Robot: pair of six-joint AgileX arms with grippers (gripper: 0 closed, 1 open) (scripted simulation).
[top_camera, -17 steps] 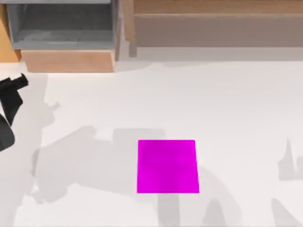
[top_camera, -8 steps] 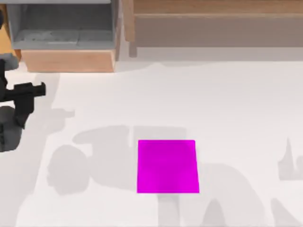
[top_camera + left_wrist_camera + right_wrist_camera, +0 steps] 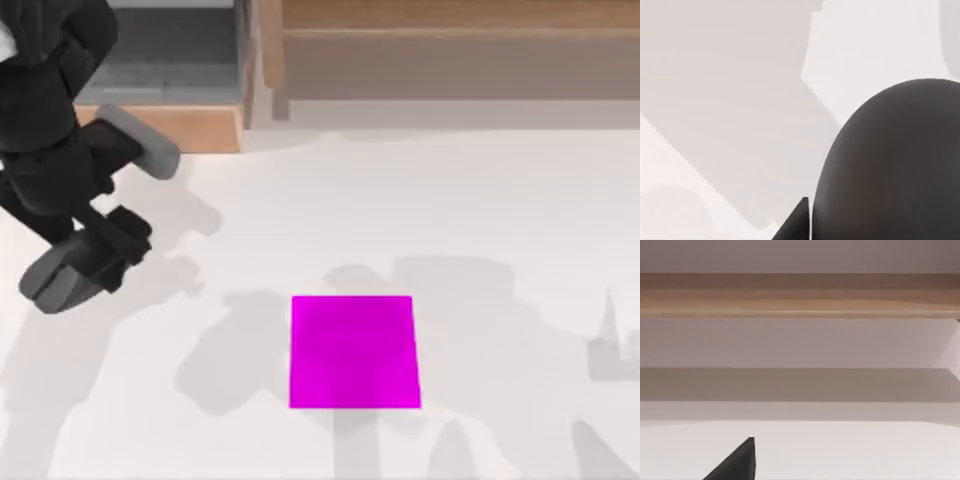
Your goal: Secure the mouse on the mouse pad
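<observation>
The magenta mouse pad (image 3: pixel 354 351) lies flat on the white table, a little below the middle of the top view. My left arm hangs high over the table's left side, well left of the pad, with its gripper (image 3: pixel 95 255) at the arm's lower end. A dark grey oval (image 3: pixel 58 281) sticking out there looks like the mouse. In the left wrist view the mouse's dark rounded body (image 3: pixel 890 165) sits tight against a black fingertip (image 3: pixel 797 222), above bare table. My right arm is parked off the right side.
An open wooden drawer unit (image 3: pixel 160 128) with a grey inside stands at the back left. A long wooden shelf (image 3: pixel 450 40) runs along the back, also facing the right wrist view as the shelf (image 3: pixel 800 295). White table surrounds the pad.
My left arm has swung in from the left edge toward the right and risen closer to the top camera. Its shadow has shifted right, up to the pad.
</observation>
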